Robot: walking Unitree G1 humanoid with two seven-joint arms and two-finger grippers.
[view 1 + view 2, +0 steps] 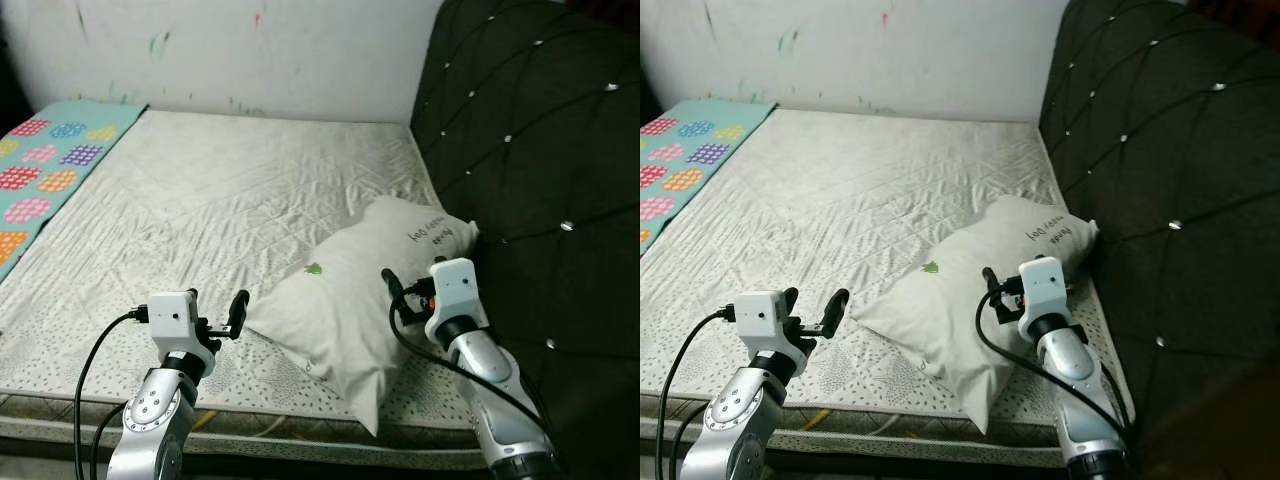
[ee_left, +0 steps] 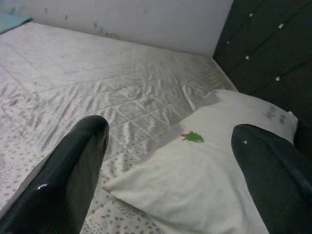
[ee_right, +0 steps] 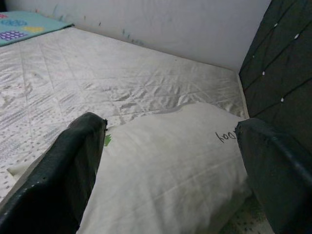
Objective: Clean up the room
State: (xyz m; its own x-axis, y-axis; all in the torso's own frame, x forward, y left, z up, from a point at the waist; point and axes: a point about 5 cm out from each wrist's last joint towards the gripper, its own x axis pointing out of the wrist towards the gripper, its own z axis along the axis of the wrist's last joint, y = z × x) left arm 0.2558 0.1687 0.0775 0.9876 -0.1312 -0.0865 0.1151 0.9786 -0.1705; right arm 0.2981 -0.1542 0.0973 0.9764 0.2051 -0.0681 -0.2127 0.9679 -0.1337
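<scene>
So we're standing at the side of the bed (image 1: 230, 190), a bare quilted off-white mattress w/ a dotted edge strip, and the only thing really out of place is the white rectangular pillow with a small green tree print (image 1: 370, 290). It's lying crooked near the dark tufted headboard (image 1: 540, 170), one corner touching the headboard, the opposite corner hanging over the mattress edge towards us. That's prob why both arms are up: the pillow is the obvious bit to square away.

Left gripper (image 1: 214, 318) hovers well above the mattress right beside the pillow's near-left edge, jaws spread wide, nothing between them. From the left wrist cam the pillow sits straight ahead between the two black fingers (image 2: 63, 180), so it looks lined up for that corner imo.

Right gripper (image 1: 398, 292) is over the pillow's right half, close to the headboard, jaws also parted and empty. The right wrist cam has the pillow body framed between its fingers (image 3: 63, 175).

Two-handed approach makes sense since the thing is floppy. The teal patterned mat with coloured dot circles (image 1: 50, 170) on the far left side looks fine where it is.
</scene>
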